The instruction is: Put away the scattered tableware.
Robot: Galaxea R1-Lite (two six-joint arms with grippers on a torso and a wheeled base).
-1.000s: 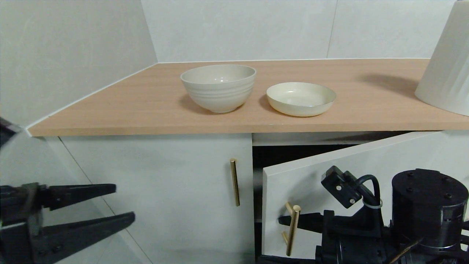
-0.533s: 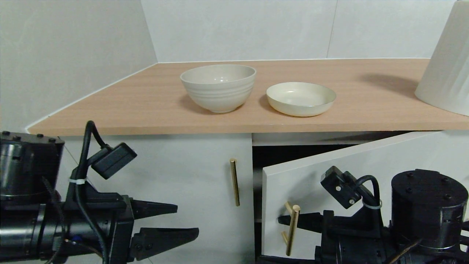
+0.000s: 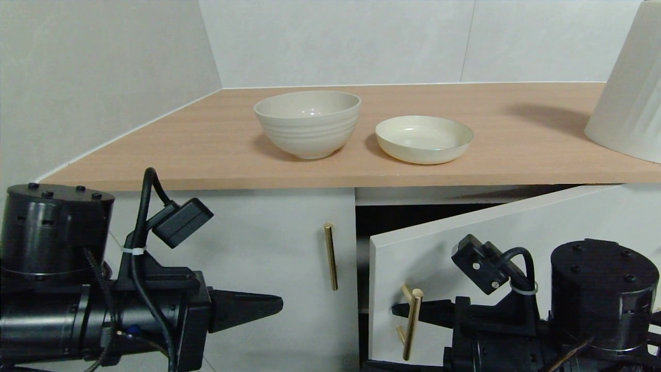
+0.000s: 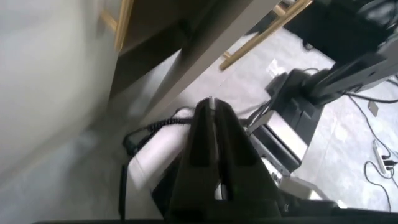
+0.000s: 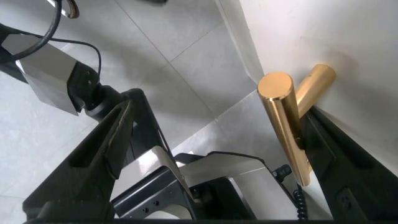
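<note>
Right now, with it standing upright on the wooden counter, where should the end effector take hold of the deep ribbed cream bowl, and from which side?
Probably the near rim of the deep ribbed cream bowl, from above, one jaw inside, one outside. Its rounded wall looks too wide to span, its mouth faces up, and the shallow cream dish sits close on its right.
</note>
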